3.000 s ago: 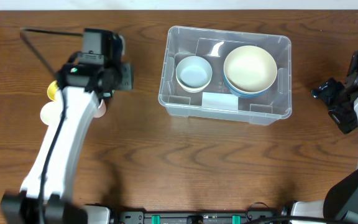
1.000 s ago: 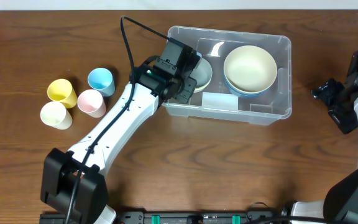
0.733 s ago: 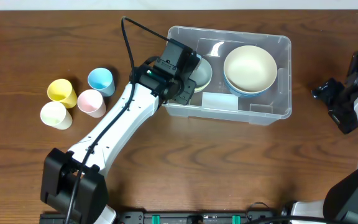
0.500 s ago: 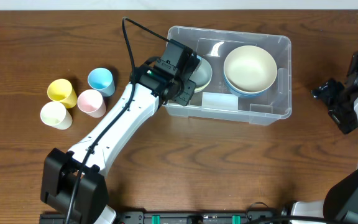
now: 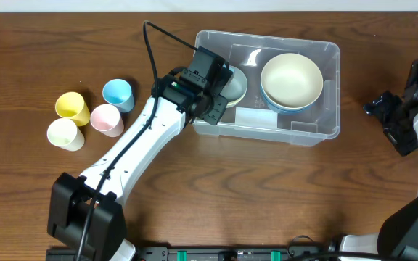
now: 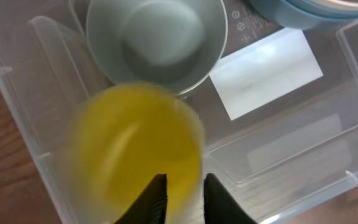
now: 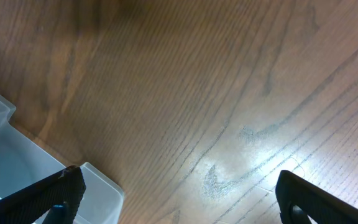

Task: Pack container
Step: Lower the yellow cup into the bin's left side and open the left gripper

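Note:
The container (image 5: 330, 131) is a clear bin at the table's middle back. It holds a small pale grey-blue bowl (image 6: 154, 37) at its left end, a cream bowl (image 5: 291, 78) stacked in a blue one at its right, and a white label (image 6: 266, 71). My left gripper (image 6: 182, 178) hangs over the bin's left end, its wrist (image 5: 207, 85) covering it from above. Its jaws stand slightly apart, and a blurred yellow round vessel (image 6: 135, 143) is just below them, beside the small bowl. My right gripper (image 7: 179, 186) is wide open over bare table, right of the bin, holding nothing.
Left of the bin stand small cups: yellow (image 5: 72, 107), blue (image 5: 117, 93), pink (image 5: 107, 119) and white (image 5: 64, 133). The bin's corner (image 7: 17, 168) shows at the lower left of the right wrist view. The right arm (image 5: 401, 119) sits at the table's right edge.
The left arm swung from the cups to the bin's left end. In the last second it stayed there and its jaws parted a little. The right arm has not moved.

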`<action>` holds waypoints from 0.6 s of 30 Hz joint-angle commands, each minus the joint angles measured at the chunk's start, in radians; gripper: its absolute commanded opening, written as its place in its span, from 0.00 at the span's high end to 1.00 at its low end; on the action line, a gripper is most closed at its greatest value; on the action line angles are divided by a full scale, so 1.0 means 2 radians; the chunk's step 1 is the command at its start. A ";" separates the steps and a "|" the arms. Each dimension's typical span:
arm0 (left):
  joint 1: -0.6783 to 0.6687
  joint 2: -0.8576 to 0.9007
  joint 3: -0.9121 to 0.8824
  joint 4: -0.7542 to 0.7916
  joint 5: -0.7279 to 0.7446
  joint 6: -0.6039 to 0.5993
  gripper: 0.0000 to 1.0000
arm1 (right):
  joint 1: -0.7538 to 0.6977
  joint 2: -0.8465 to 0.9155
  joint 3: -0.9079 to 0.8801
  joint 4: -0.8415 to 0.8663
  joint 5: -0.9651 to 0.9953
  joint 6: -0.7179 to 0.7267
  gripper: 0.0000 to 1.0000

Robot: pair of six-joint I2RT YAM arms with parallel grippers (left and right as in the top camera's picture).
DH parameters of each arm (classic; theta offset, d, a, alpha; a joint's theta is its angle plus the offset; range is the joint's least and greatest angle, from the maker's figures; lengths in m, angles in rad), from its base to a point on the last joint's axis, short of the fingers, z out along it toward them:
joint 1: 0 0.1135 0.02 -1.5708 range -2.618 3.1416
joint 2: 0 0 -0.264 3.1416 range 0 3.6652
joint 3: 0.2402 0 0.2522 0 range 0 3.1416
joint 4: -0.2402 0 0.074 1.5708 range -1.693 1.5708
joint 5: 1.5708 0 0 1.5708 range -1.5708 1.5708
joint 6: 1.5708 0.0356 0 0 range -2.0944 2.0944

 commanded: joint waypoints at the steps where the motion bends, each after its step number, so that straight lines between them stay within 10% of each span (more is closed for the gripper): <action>1: 0.003 0.002 -0.007 0.007 -0.005 0.001 0.78 | -0.002 0.000 -0.002 0.000 0.004 0.007 0.01; 11: 0.003 0.002 -0.007 0.028 -0.005 0.002 0.77 | -0.002 0.000 -0.002 0.000 0.004 0.007 0.01; 18: 0.016 -0.008 0.006 0.042 -0.027 -0.003 0.38 | -0.002 0.000 -0.002 0.000 0.004 0.007 0.01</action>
